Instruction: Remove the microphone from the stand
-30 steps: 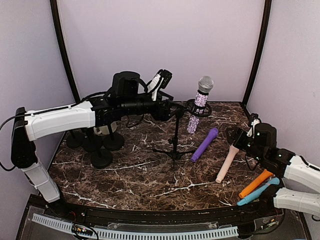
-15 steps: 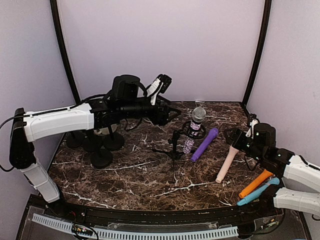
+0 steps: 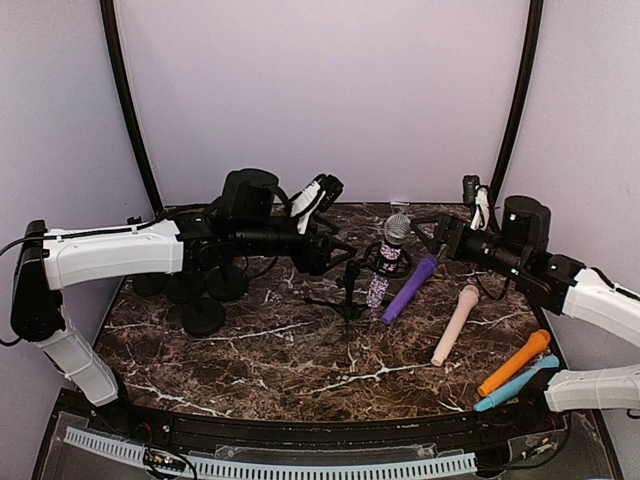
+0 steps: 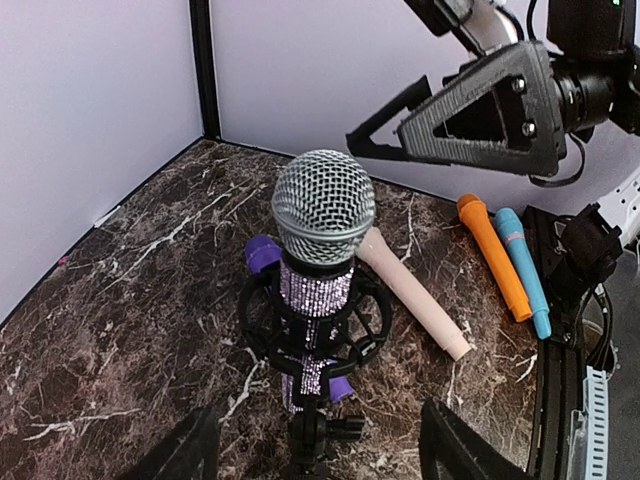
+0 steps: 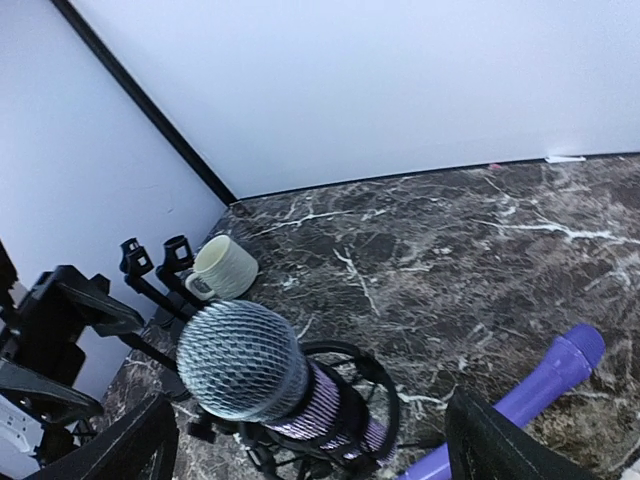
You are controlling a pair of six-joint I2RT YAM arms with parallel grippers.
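The microphone has a silver mesh head and a sparkly purple body. It sits tilted in the black ring clip of the tripod stand at mid table. My left gripper is open at the stand's left, just behind the clip. In the left wrist view the microphone stands ahead of the gripper, with the stand post between the spread fingers, not touching them. My right gripper hangs open just right of the mesh head. Seen from the right wrist, the head lies between the wide fingers.
A purple microphone, a beige one, an orange one and a blue one lie on the marble table to the right. Several black round-base stands and a white mug crowd the left rear.
The stand's arm has dropped, bringing the microphone lower. My right gripper left the beige microphone, rose up and left to the mesh head, and opened wider. The left arm sank slightly.
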